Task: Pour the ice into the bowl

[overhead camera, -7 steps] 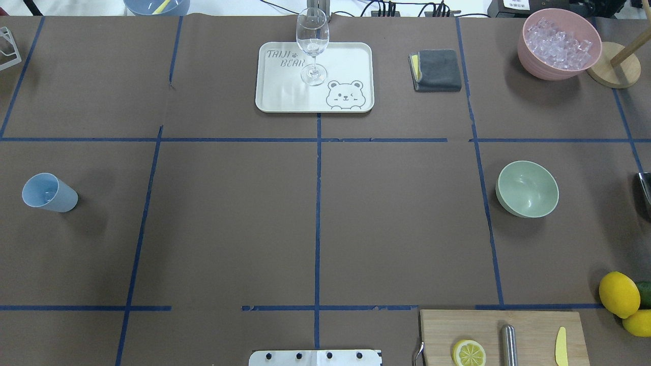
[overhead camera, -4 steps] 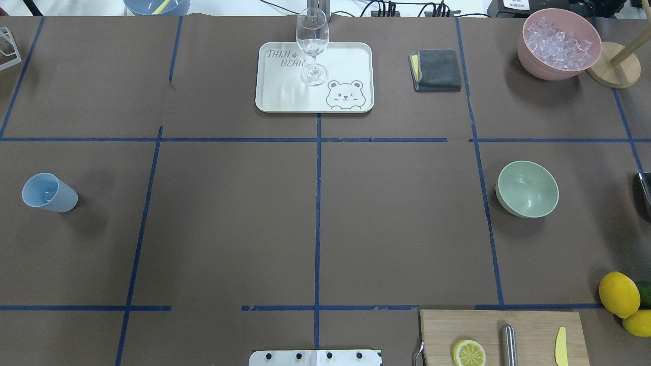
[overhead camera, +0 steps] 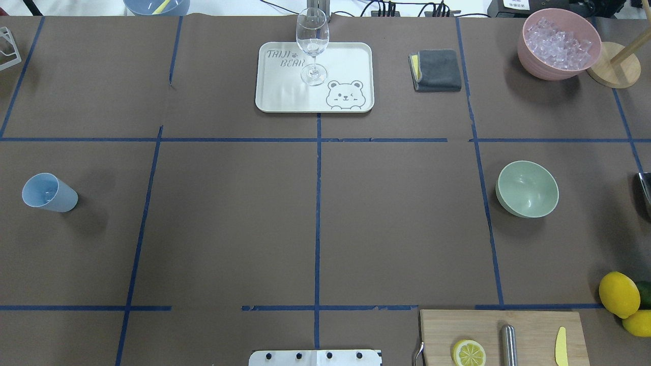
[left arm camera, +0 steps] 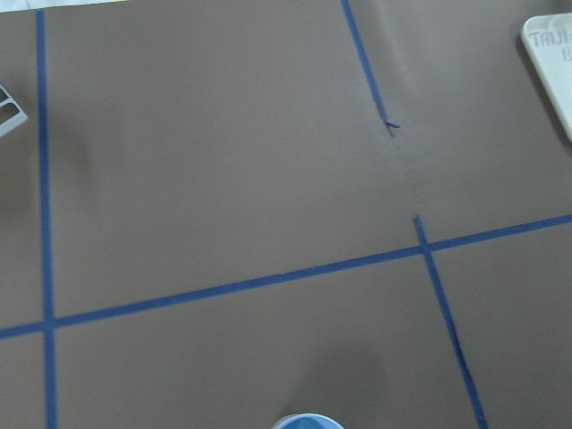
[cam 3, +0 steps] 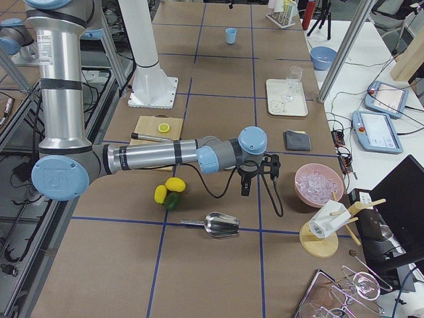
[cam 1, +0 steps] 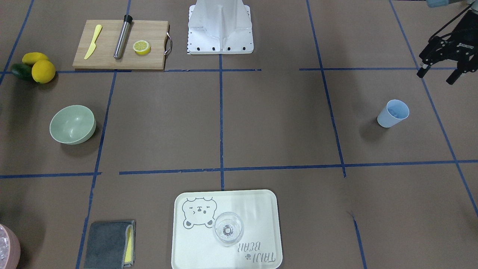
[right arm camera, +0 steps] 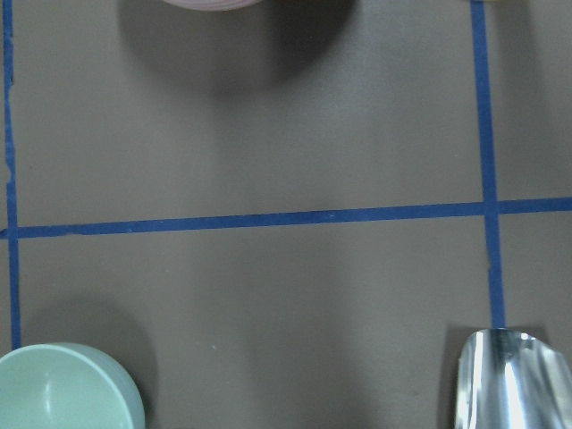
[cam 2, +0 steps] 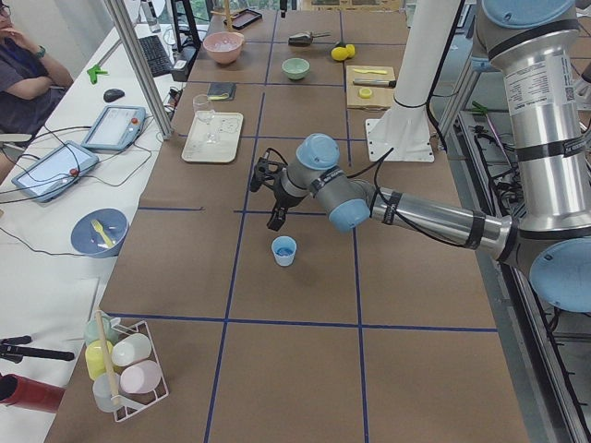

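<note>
The blue cup [overhead camera: 49, 192] stands upright at the table's left side, also seen in the front-facing view [cam 1: 393, 113]. The ice shows only as faint glassy glints at its bottom [overhead camera: 47, 193]. The pale green bowl [overhead camera: 527, 189] sits empty at the right side. My left gripper [cam 1: 436, 76] hovers open a short way from the cup, holding nothing; the left side view shows it [cam 2: 267, 201] just above and behind the cup [cam 2: 284, 250]. My right gripper [cam 3: 257, 180] shows in the right side view, open and holding nothing. The right wrist view catches the bowl's rim [right arm camera: 63, 393].
A pink bowl [overhead camera: 558, 43] of clear pieces stands back right. A wine glass [overhead camera: 312, 46] is on a white tray [overhead camera: 285, 96], a grey cloth [overhead camera: 436, 70] beside it. A cutting board [overhead camera: 529, 325], lemons [overhead camera: 619, 294] and a metal scoop [right arm camera: 505, 380] lie at the right.
</note>
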Controlling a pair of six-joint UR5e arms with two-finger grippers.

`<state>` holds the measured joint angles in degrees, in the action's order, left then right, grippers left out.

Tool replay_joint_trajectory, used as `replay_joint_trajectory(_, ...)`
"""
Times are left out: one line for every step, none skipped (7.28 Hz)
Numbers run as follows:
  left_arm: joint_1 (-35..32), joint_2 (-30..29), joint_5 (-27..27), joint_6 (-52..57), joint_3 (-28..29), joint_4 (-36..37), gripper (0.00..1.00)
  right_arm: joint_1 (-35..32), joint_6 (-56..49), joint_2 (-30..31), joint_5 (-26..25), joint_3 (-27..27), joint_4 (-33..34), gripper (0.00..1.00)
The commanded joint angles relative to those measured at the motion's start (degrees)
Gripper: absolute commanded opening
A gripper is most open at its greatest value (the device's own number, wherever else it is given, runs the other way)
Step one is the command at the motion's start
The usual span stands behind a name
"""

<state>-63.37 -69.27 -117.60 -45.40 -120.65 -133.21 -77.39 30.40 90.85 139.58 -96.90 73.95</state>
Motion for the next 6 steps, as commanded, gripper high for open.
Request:
replay_joint_trajectory(6.2, 8.2, 13.5, -2.8, -2.0, -6.8, 1.0, 8.7, 18.4, 3.9, -3.3, -0.6, -17.6, 1.0)
replay_joint_trajectory(6.4, 9.2, 14.3, -2.9, -2.0, -8.9, 1.0, 13.5, 21.9, 6.1, -7.3, -0.6, -22.2, 1.0)
replay_joint_trajectory(7.3, 11.0, 17.4, -3.8, -1.7, -11.3, 1.0, 18.3, 26.4, 6.4, -11.7, -0.7, -25.5, 1.0)
replay_joint_trajectory(8.7, 11.9, 19.7, -3.8, -1.7, -11.5, 1.0, 21.7, 28.6, 6.4, -13.4, -0.7, -27.5, 1.0)
replay_joint_trajectory(8.9, 11.9, 19.7, -3.8, -1.7, -11.6, 1.0, 23.9, 28.7, 6.1, -14.4, -0.5, -27.5, 1.0)
replay_joint_trajectory(9.4, 11.9, 19.7, -3.9, -1.6, -11.6, 1.0, 26.2, 28.7, 6.1, -16.9, -0.4, -27.5, 1.0)
